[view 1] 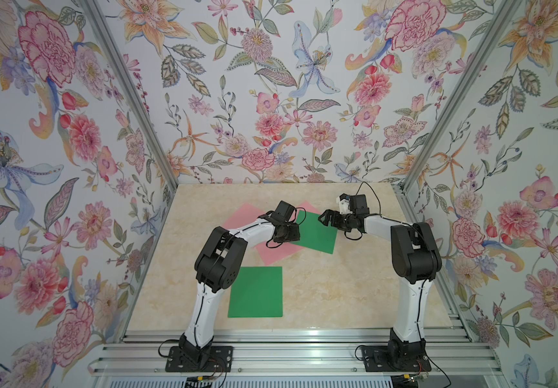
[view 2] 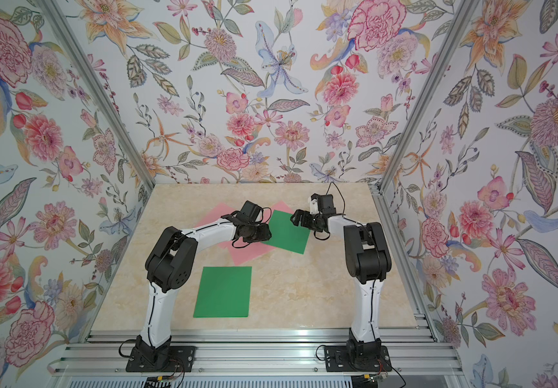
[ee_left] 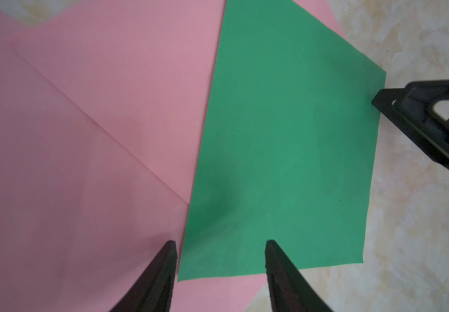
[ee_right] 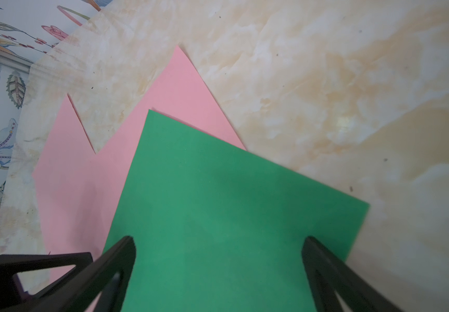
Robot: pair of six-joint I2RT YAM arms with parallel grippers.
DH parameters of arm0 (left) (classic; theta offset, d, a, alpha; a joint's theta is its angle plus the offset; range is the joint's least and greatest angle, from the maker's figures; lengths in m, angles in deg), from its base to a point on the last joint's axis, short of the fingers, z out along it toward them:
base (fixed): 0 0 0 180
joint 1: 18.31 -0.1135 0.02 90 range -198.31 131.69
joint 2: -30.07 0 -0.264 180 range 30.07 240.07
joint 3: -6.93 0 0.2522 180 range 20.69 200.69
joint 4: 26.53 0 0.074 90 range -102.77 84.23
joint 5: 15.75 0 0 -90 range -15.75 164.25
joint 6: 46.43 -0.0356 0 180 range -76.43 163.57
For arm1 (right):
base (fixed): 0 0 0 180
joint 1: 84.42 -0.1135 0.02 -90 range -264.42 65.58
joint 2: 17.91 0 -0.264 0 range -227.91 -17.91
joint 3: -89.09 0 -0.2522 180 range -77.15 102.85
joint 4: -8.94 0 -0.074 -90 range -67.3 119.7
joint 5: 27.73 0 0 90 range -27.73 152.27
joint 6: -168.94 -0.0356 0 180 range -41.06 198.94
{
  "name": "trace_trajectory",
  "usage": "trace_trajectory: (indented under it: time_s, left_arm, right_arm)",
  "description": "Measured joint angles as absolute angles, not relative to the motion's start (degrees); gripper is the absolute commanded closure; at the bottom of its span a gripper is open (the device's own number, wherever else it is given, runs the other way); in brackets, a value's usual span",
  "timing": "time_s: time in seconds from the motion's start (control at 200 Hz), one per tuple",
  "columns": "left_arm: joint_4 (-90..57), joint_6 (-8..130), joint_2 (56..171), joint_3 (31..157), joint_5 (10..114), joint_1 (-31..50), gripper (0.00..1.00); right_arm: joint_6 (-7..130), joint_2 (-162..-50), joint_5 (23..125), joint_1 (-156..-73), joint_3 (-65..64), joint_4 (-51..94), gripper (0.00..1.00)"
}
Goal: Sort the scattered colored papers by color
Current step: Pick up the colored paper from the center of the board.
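One green paper point(view 1: 255, 291) point(view 2: 222, 291) lies flat and alone near the table's front. A second green paper point(view 1: 317, 235) point(view 2: 287, 235) point(ee_left: 285, 148) point(ee_right: 231, 202) lies tilted mid-table on top of two overlapping pink papers point(view 1: 275, 253) point(view 1: 242, 215) point(ee_left: 82, 162) point(ee_right: 180, 94). My left gripper point(view 1: 291, 236) point(view 2: 262, 236) point(ee_left: 220, 241) hovers open over that green sheet's near left corner, with nothing between its fingers. My right gripper point(view 1: 323, 218) point(view 2: 296, 218) point(ee_right: 218, 237) stands wide open over the sheet's far right edge, one fingertip point(ee_left: 377, 101) at the edge.
The beige marble tabletop point(view 1: 354, 285) is walled by flowered wallpaper on three sides, with aluminium posts point(view 1: 405, 181) at the back corners. A metal rail point(view 1: 287, 336) runs along the front, where both arm bases stand.
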State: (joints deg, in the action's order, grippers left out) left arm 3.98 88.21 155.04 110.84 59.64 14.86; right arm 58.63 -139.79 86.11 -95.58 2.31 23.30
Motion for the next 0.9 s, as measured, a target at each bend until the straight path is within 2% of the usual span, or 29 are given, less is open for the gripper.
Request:
trace_trajectory:
  time_s: [0.9]
  left_arm:
    - [2.0, 92.8, 155.2, 109.6, 57.8, 14.9, 0.45]
  right_arm:
    - [58.6, -140.1, 87.0, -95.5, 2.3, 22.4, 0.0]
